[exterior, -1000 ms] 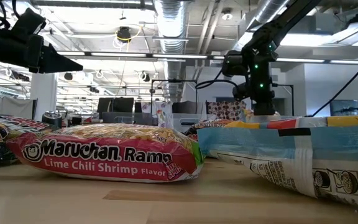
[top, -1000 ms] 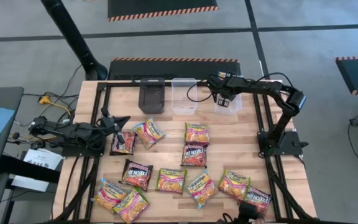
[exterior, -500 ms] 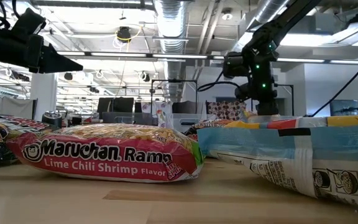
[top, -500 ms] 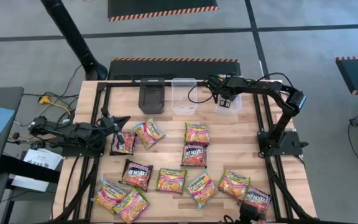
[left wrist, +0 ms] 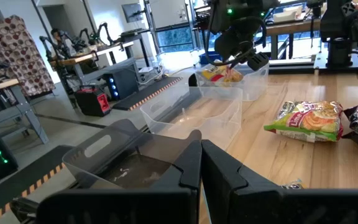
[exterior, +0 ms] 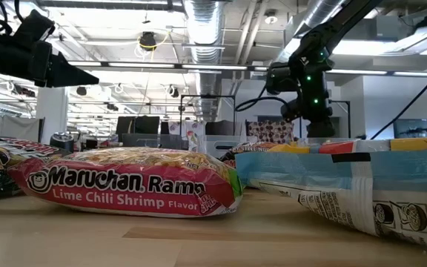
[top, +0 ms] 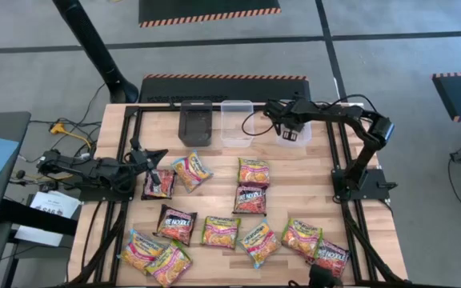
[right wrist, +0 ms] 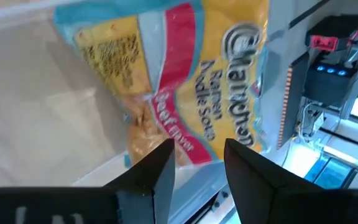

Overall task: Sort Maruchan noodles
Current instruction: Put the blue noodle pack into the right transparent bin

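Observation:
Several Maruchan packets lie flat on the wooden table, among them a dark one (top: pixel 158 182) and an orange one (top: pixel 191 170) close to my left gripper (top: pixel 154 154), which is shut and hovers over the table's left side. My right gripper (right wrist: pixel 197 149) is open over the far-right clear tub (top: pixel 293 132). A yellow, red and light-blue packet (right wrist: pixel 185 81) lies in that tub beyond the fingertips and is also visible as a packet (left wrist: pixel 222 74) in the left wrist view. The low view shows a Lime Chili Shrimp packet (exterior: pixel 124 182) up close.
A black tub (top: pixel 195 124) and a second clear tub (top: pixel 237 122) stand side by side at the far edge, left of the tub with the packet. A dark metal frame (top: pixel 214 104) runs around the tabletop. A light-blue packet (exterior: pixel 362 178) fills the low view's right.
My right gripper has shifted slightly above the far-right tub and turned a little. The packets and my left gripper have kept still.

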`<state>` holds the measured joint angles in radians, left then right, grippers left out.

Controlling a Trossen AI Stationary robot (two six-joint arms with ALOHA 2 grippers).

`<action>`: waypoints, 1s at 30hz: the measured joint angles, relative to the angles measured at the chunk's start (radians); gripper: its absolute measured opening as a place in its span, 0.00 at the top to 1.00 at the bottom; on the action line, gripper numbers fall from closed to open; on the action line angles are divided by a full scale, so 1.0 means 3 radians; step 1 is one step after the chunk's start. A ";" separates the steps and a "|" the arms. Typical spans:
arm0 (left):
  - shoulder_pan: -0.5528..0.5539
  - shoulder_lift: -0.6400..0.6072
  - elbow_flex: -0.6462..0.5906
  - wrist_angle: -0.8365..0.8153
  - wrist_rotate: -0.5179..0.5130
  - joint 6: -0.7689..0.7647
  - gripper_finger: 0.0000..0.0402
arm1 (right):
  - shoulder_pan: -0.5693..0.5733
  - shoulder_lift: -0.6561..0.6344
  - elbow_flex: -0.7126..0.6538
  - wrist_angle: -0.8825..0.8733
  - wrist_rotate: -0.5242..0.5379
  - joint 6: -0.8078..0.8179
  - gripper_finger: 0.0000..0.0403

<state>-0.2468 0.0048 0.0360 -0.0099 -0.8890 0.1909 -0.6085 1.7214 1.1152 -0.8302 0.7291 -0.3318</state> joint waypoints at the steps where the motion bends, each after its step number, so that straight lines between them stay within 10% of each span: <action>1: 0.0001 -0.0001 0.0000 0.0001 -0.0001 0.0000 1.00 | 0.0002 0.0000 0.0000 -0.0051 -0.0044 0.0049 0.60; 10: 0.0000 -0.0001 0.0000 0.0001 -0.0001 0.0000 1.00 | -0.0096 0.0000 0.0164 -0.0340 -0.1404 0.0437 0.60; 30: 0.0000 0.0000 0.0000 0.0001 -0.0001 0.0000 1.00 | -0.0658 0.0000 0.0238 -0.0455 -0.1991 0.0496 0.67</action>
<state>-0.2469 0.0046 0.0360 -0.0097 -0.8894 0.1909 -0.8059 1.7214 1.1867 -0.9667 0.1317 -0.1829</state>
